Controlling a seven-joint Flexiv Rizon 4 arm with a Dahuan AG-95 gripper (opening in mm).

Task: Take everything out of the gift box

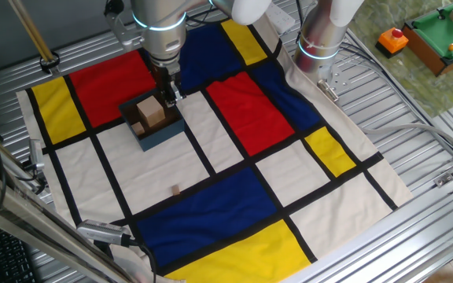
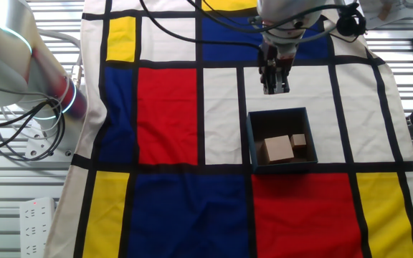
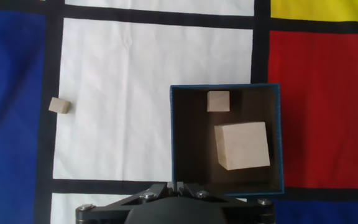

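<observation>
The worktop (image 1: 415,149), a ribbed metal surface, is covered by a large cloth (image 2: 171,107) printed in red, blue, yellow and white rectangles with black lines. A green-topped wooden toy table (image 1: 444,35) is seen at its far corner, well apart from the work.

The small square gift box (image 2: 282,139), blue-grey outside and dark brown inside, rests on the cloth where a white panel meets a red one. The robot's two-finger hand (image 2: 276,87) is held above the cloth just beside one wall of the box, not over its middle. In the hand view its fingers (image 3: 176,186) are seen pressed together with nothing between them, so it is clenched and empty.

Two things are left inside: a pale beige wooden cube (image 3: 242,145), lying slightly skewed, and a smaller tan-brown wooden block (image 3: 218,101) near the middle of a wall. A third small pale block (image 3: 59,106) lies on the white panel, well apart from the box.

Several risks can be judged. If the hand is lowered while clenched, nothing will be grasped. If it is lowered from its present offset, the wall could be struck and the light box pushed or tipped. Because the cube is skewed, it may be pinched on its edges and twisted free. The smaller block, so near the wall, leaves little room for a finger.
</observation>
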